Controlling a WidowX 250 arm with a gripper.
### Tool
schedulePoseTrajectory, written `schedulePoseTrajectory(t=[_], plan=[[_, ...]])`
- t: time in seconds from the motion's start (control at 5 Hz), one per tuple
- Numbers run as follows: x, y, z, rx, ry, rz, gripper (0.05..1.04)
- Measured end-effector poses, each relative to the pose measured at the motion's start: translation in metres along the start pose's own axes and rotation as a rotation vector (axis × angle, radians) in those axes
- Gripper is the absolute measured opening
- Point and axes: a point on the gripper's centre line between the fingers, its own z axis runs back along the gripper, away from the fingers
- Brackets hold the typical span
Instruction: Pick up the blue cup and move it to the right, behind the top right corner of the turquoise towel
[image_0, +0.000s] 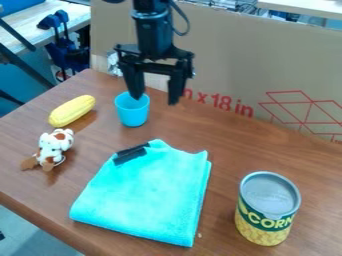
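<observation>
On the table (200, 131), corn (72, 111) and toy (55, 146) lie left of the cup (132, 114), cloth (143, 192) before it; beside it hangs the gripper (155, 100), wide open, empty.

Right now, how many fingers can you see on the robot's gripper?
2. On the black gripper, one finger hangs at the blue cup's opening. The other finger hangs farther right in the picture.

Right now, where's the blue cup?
Camera view, upper left of centre: the blue cup stands on the table below the open gripper, right of the yellow corn cob.
</observation>
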Motion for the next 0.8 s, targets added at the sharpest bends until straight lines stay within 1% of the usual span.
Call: schedulePoseTrajectory(t=[0.2,0.4,0.6,0.8], plan=[[0.019,0.022,0.012,0.042,-0.089,-0.021,1.001],[0.038,0.033,0.005,0.058,-0.109,-0.024,1.001],[0.049,0.046,-0.002,0.067,-0.095,0.007,1.001],[0.061,0.058,-0.013,0.096,-0.042,0.038,1.001]])
